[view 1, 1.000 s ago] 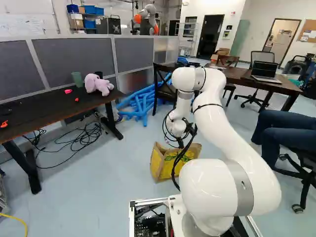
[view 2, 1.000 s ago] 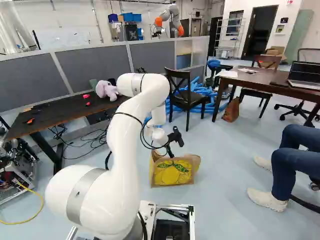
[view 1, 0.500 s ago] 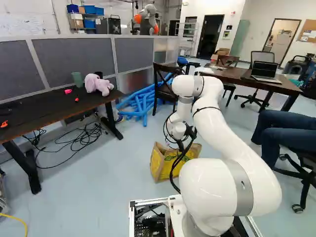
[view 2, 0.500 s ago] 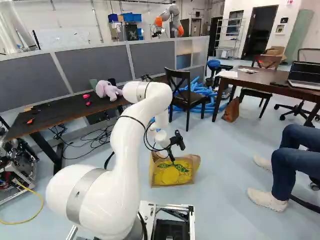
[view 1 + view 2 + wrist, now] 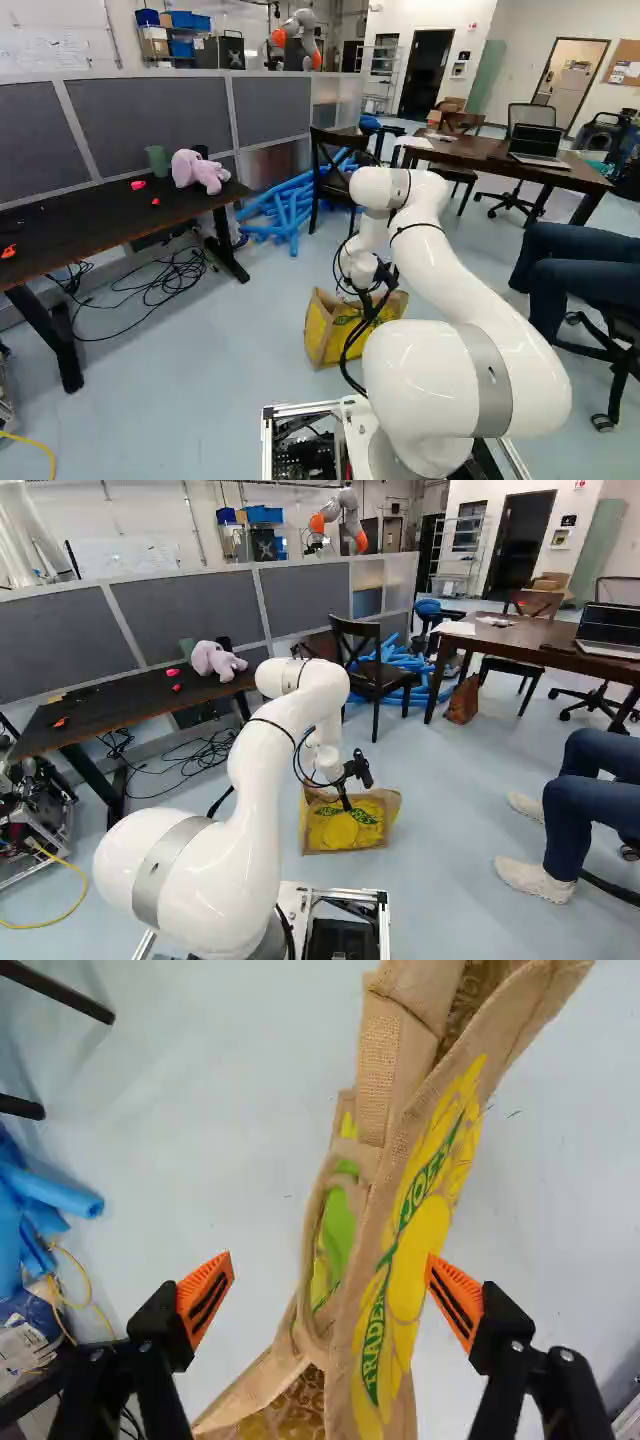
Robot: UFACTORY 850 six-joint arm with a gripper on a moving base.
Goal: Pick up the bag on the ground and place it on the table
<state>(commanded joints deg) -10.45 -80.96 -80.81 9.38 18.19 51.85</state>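
Straddling the coarse-woven bag [image 5: 405, 1270], ribbed fingers [image 5: 346, 802] spread apart

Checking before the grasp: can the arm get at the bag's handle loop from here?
Likely yes: the gripper is open over the bag, the handle loop shows between its fingers, and nothing visible blocks the way down.

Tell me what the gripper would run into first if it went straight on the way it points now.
Most likely the bag: its upper rim and looped handle lie ahead, between the lines of the open fingers of the gripper. How far off is hard to judge.
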